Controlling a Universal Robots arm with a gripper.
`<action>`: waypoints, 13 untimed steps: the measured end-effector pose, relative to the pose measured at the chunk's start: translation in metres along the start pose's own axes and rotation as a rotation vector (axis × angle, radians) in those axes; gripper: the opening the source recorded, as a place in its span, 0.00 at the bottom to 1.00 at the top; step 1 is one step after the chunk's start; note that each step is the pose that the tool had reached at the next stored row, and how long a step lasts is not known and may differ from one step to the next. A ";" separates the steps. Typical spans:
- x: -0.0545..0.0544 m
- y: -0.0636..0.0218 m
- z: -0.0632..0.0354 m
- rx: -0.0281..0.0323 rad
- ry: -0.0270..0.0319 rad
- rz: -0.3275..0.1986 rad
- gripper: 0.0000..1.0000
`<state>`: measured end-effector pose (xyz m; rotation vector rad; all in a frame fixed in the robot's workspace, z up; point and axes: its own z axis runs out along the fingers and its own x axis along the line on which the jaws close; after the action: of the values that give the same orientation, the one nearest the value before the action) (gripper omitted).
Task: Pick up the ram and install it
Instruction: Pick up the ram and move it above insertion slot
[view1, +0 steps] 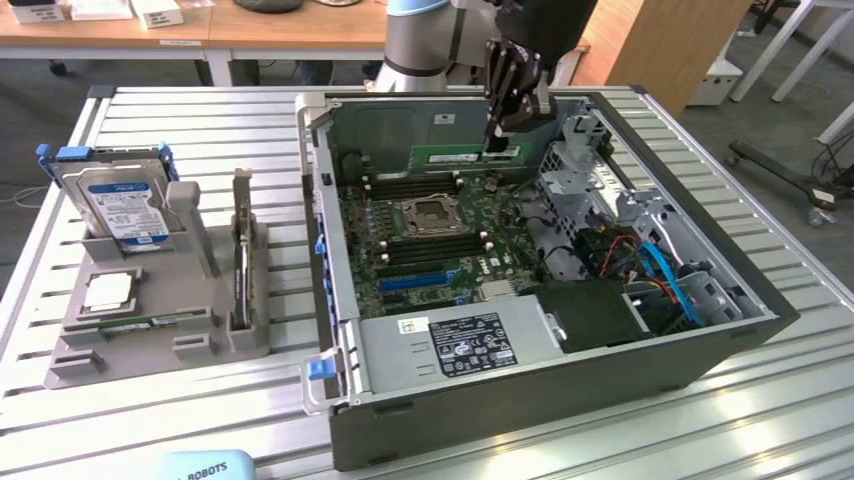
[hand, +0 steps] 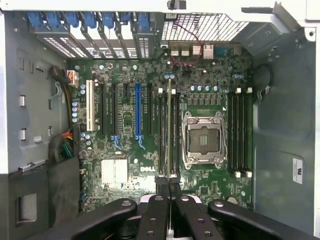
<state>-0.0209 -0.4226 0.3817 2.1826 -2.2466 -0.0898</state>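
Note:
The ram (view1: 447, 155) is a thin green stick hanging level above the motherboard (view1: 414, 240) in the middle of the open computer case (view1: 534, 400). My gripper (view1: 497, 140) is shut on its upper edge, with the black fingers (view1: 514, 85) pointing down into the case. In the wrist view the ram (hand: 170, 125) appears edge-on as a thin line between my gripper (hand: 170, 189) fingers. It lines up over the dark memory slots (hand: 162, 135) beside the empty processor socket (hand: 204, 137), and it does not touch a slot.
A grey holder (view1: 80, 365) on the slatted table at the exterior view's left carries a hard drive (view1: 123, 205), a square silver chip (view1: 107, 290) and an upright dark card (view1: 240, 260). Inside the case are a metal drive cage (view1: 587, 160), blue and red cables (view1: 661, 275) and a power supply (view1: 454, 345).

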 end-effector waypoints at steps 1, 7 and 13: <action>0.000 -0.0001 0.0018 0.0000 0.0000 0.000 0.11; 0.000 -0.0004 0.0087 -0.0001 -0.0004 0.000 0.11; -0.002 -0.0005 0.0109 0.0005 -0.0053 0.000 0.11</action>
<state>-0.0209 -0.4205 0.3708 2.1854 -2.2495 -0.0951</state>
